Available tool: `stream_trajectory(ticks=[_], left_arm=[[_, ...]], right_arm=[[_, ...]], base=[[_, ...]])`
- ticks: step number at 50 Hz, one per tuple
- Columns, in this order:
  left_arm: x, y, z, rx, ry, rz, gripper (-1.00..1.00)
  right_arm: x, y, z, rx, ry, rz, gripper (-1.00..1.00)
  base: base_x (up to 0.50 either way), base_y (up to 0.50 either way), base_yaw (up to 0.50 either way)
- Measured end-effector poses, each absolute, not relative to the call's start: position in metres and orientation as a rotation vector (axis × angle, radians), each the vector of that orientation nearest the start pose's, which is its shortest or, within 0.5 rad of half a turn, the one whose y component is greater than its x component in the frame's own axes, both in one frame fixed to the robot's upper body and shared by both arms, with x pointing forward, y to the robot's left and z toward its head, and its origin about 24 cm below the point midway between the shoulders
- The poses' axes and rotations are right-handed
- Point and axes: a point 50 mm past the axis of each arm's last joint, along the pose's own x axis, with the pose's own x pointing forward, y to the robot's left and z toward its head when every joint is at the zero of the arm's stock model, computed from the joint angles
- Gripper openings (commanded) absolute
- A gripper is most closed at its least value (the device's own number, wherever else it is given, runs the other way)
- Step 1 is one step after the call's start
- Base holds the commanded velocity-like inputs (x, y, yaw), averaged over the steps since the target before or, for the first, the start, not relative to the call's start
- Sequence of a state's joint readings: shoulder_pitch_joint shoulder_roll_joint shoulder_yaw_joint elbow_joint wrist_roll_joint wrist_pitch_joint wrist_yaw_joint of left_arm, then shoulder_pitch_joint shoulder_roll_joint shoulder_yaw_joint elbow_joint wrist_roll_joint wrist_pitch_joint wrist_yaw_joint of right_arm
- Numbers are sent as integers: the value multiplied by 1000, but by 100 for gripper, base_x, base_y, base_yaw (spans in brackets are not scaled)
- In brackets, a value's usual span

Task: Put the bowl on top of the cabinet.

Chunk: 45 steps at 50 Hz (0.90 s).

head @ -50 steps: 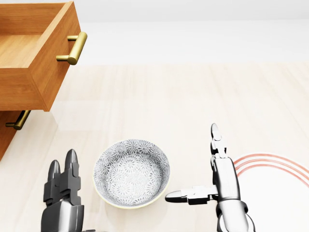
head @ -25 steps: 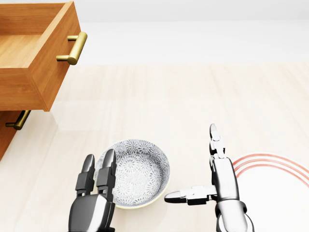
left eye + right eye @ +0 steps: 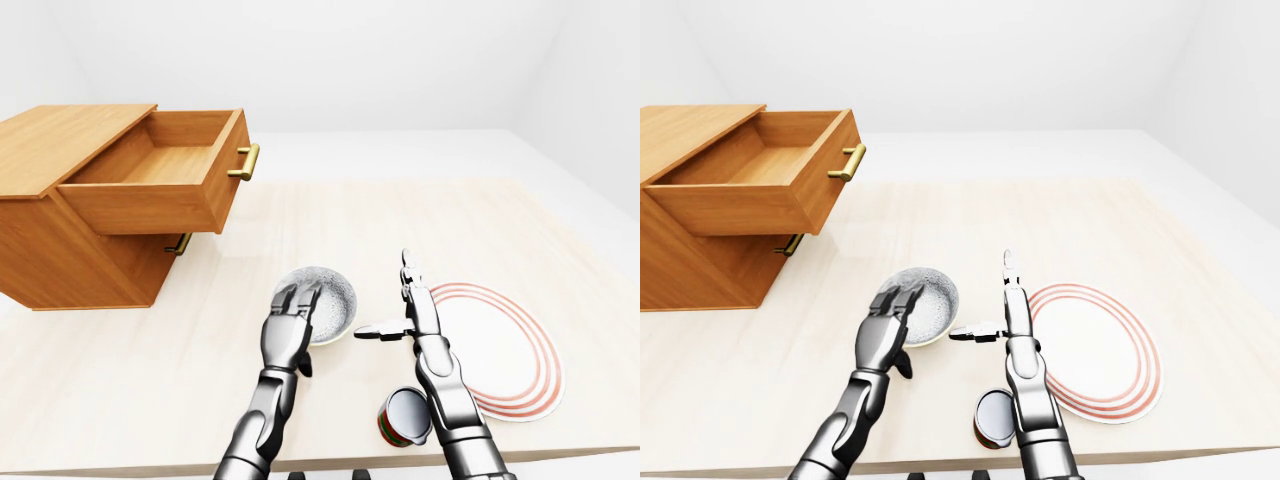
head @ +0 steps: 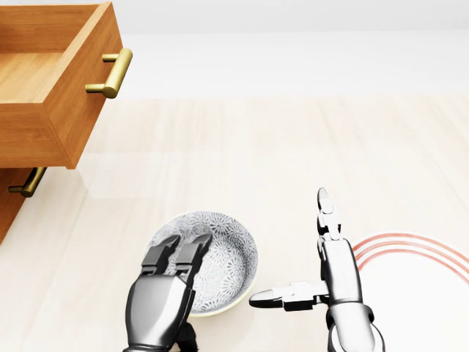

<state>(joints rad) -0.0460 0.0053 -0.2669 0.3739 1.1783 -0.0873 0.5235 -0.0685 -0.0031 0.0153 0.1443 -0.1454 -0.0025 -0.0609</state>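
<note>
1. The left hand (image 4: 161, 301) is partly closed. Its bent fingers lie over the 8 o'clock rim of the bowl and point into it toward 1 o'clock in the head view, and they are not closed round it.
2. The right hand (image 4: 335, 279) is wide open, with two fingers pointing to 12 o'clock. Its thumb sticks out toward 9 o'clock, with the tip just beside the bowl's 4 o'clock rim.
3. The patterned grey-and-white bowl (image 4: 229, 253) sits upright on the pale wooden table (image 3: 400, 220), between the two hands, low in the head view.
4. A white plate with red rings (image 3: 505, 340) lies at 3 o'clock from the right hand.
5. A small can with a red and green side (image 3: 405, 416) sits at 6 o'clock from that hand, near the table's edge.
6. The wooden cabinet (image 3: 70, 255) stands at 10 o'clock from the bowl, well apart from it. Its top drawer (image 3: 150, 200) is pulled out and has a brass handle (image 3: 246, 162).
</note>
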Motion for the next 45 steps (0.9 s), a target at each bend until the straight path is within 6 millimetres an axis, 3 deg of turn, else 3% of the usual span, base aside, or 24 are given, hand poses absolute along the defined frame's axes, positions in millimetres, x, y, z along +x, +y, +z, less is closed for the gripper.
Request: stream_trajectory(ticks=[22,35,45], left_arm=[[242,84,-8,1206,-279,-59,-88],[252,84,3,1200,-314,-34,-87],[243,92,9,1125,-299,34,-87]], right_arm=[[266,-143,24,-154,70,-17,100],[266,-142,24,-155,70,-14,100],[266,-142,24,-154,69,-11,100]], base=[[0,0,0],[0,0,0],[0,0,0]])
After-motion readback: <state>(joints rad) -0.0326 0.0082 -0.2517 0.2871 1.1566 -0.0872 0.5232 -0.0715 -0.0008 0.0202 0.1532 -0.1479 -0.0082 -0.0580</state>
